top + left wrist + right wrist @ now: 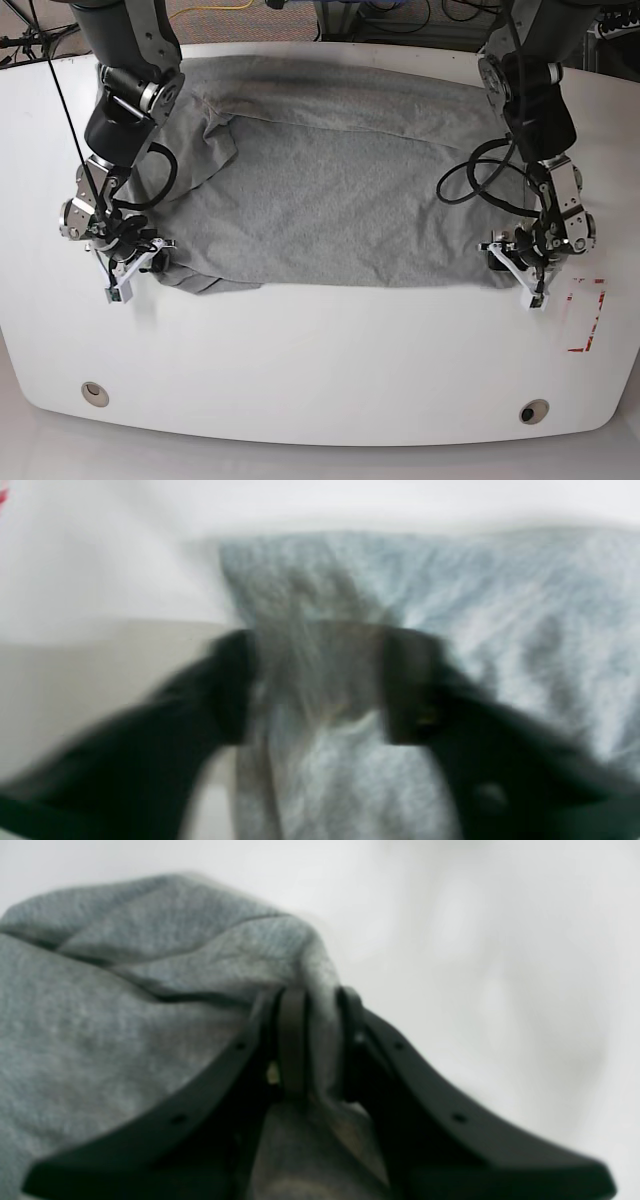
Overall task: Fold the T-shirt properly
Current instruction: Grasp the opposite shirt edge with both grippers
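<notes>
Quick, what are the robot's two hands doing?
Left hand: partly open around the T-shirt edge, grip unclear.
Right hand: shut on the T-shirt.

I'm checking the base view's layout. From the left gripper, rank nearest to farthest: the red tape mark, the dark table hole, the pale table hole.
From the left gripper, on that view's right:
1. Red tape mark, just outside it.
2. Dark table hole, near the front edge.
3. Pale table hole, far across at front left.

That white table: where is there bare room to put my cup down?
The wide bare strip of table in front of the T-shirt, between its near hem and the rounded front edge. It is crowded at the shirt's near corners, where the right gripper and left gripper work.
</notes>
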